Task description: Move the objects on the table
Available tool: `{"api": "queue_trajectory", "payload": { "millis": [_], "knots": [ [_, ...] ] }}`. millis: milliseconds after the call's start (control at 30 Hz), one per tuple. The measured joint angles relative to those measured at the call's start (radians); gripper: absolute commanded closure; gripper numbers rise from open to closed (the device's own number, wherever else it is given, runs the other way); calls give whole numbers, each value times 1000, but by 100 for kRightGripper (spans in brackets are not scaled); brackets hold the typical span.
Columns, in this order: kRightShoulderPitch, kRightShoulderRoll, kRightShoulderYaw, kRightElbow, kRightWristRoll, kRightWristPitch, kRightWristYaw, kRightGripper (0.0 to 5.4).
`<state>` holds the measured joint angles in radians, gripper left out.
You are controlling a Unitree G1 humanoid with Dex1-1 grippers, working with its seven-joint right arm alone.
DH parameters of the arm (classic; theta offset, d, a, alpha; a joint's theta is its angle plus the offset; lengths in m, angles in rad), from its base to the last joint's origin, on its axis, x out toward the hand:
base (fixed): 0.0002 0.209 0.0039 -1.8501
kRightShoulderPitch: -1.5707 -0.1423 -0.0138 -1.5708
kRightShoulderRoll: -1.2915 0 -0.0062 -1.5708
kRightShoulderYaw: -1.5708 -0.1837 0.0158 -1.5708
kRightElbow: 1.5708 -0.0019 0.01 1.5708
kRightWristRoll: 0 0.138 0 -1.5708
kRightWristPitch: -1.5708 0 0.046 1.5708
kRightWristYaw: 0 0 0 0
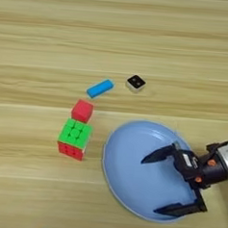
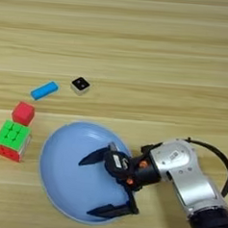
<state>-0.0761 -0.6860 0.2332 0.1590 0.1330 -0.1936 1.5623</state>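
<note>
Spread pincer (image 2: 90,184) over plate (image 1: 125,184) — puzzle cube (image 1: 74,138), red cube (image 1: 82,111) leftward.

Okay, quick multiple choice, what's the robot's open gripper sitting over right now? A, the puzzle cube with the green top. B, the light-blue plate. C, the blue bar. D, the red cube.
B: the right gripper has its two black fingers spread wide over the light-blue plate, while the other pieces lie on the table to the plate's left and beyond it.

Stereo pair overhead, same table (image 1: 140,36)
</note>
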Motion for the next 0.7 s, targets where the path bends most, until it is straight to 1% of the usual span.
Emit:
{"api": "queue_trajectory", "payload": {
  "millis": [133,267,500,700],
  "knots": [
    [6,-16,4,-3,0,-16,16,2],
    [10,-17,17,-18,-1,-18,18,2],
    [14,-14,90,-70,-4,-41,28,2],
    [6,-9,132,-82,-9,-53,27,2]
  ]
}}
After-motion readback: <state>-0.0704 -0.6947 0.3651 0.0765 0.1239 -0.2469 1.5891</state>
